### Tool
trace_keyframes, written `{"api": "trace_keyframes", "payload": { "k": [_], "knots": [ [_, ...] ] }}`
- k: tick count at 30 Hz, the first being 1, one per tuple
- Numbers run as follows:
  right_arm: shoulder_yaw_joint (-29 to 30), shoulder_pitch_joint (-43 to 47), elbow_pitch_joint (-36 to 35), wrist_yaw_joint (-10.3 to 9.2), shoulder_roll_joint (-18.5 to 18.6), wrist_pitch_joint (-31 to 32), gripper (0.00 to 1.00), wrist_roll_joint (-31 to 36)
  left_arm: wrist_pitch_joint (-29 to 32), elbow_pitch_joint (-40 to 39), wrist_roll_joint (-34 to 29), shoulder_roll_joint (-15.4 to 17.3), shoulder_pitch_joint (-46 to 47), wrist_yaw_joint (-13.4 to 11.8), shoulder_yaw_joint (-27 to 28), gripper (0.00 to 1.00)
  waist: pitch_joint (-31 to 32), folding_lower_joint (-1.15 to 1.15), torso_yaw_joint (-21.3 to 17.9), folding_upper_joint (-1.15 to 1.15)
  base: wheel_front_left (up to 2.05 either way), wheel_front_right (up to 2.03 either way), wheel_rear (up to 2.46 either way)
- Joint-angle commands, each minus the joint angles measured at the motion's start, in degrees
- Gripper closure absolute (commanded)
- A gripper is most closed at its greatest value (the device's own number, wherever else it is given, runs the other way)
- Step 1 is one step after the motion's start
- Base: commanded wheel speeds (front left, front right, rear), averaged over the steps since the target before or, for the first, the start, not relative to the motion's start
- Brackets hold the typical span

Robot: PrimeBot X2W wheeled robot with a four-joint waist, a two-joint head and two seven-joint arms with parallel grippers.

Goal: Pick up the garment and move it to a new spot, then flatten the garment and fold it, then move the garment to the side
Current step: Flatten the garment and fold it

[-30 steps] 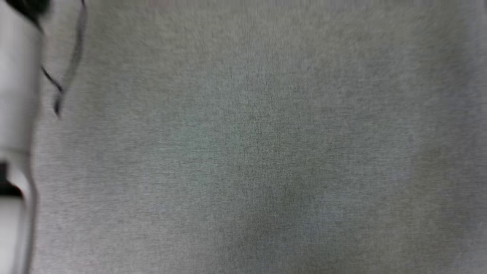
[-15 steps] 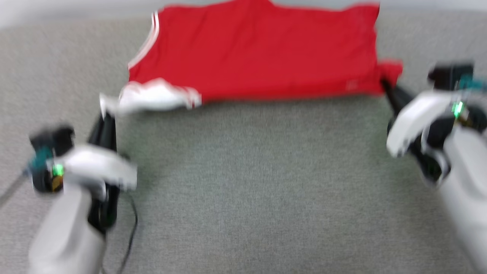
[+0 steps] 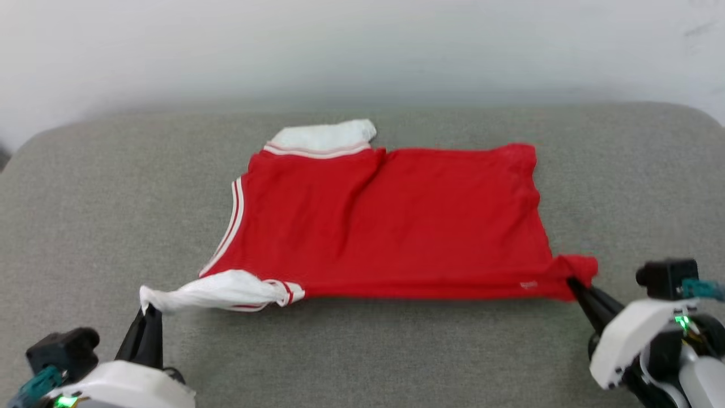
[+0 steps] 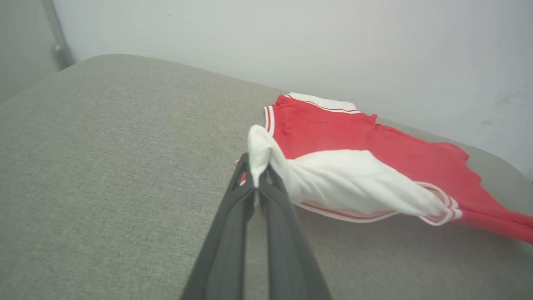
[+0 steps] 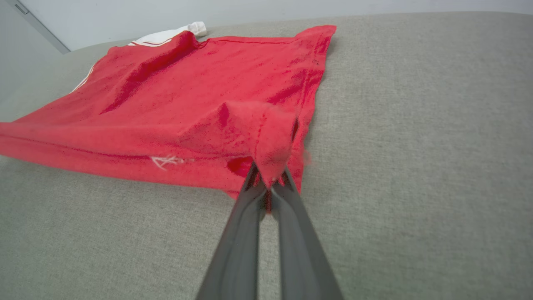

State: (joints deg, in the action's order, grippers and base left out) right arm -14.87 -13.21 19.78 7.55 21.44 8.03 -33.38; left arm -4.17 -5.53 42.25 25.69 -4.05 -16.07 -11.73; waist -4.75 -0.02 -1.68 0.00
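In the head view the T-shirt (image 3: 396, 226) lies spread on a grey padded surface (image 3: 362, 351) in the middle of the frame. Its neckline is toward the left and its hem toward the right, with a pale wall (image 3: 362, 51) across the top. At the lower left, the left gripper (image 3: 148, 309) has its dark fingers pinched tight on the tip of the lower sleeve (image 3: 221, 290), a white one drawn out to a point. At the lower right, the right gripper (image 3: 573, 281) is clamped on the shirt's red hem corner. In the left wrist view the left gripper (image 4: 255, 183) rises from the bottom centre, closed on a white fold of the lower sleeve (image 4: 354, 179). The red T-shirt (image 4: 333, 129) stretches toward the right edge. In the right wrist view the right gripper (image 5: 268, 187) stands at bottom centre, closed on a bunched red corner. The T-shirt (image 5: 200, 83) covers the upper left of the frame and is slightly wrinkled.
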Motion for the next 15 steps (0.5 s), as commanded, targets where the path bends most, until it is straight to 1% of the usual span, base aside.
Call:
{"api": "trace_keyframes", "payload": {
  "k": [1, 4, 7, 11, 13, 15],
  "knots": [
    [2.77, 3.82, -3.52, -0.12, -0.34, 2.26, 1.00, 1.34, 1.24, -4.04, -0.23, 1.28, -2.62, -2.11, 0.89, 1.00, 1.11, 0.02, -0.07, 0.00, 0.00, 0.00, 0.00],
    [7.10, 8.49, -9.80, -0.12, -1.65, 6.88, 1.00, 3.63, 3.59, -9.74, -0.73, 2.69, -5.70, -4.47, 1.25, 1.00, 1.62, 0.02, -0.19, 0.00, 0.00, 0.00, 0.00],
    [10.57, 11.06, -15.51, -0.11, -3.46, 11.09, 1.00, 6.18, 5.38, -13.03, -1.09, 3.77, -5.73, -5.32, 0.97, 1.00, 1.51, 0.02, -0.27, 0.00, 0.00, 0.00, 0.00],
    [12.55, 10.73, -19.31, -0.11, -5.62, 15.72, 1.00, 8.95, 6.78, -12.78, -1.06, 3.84, -1.78, -4.35, -0.02, 1.00, 0.24, 0.02, -0.50, 0.00, 0.00, 0.00, 0.00],
    [12.56, 8.67, -19.59, -0.10, -6.35, 17.24, 1.00, 10.04, 7.27, -10.84, -0.88, 3.80, 0.78, -3.32, -0.69, 1.00, -0.83, 0.02, -0.74, 0.00, 0.00, 0.00, 0.00],
    [11.87, 6.74, -18.33, -0.09, -6.76, 18.70, 1.00, 10.65, 7.69, -8.11, -0.30, 3.47, 3.70, -1.93, -1.30, 1.00, -2.30, 0.02, -0.90, 0.00, 0.00, 0.00, 0.00]
  ]
}}
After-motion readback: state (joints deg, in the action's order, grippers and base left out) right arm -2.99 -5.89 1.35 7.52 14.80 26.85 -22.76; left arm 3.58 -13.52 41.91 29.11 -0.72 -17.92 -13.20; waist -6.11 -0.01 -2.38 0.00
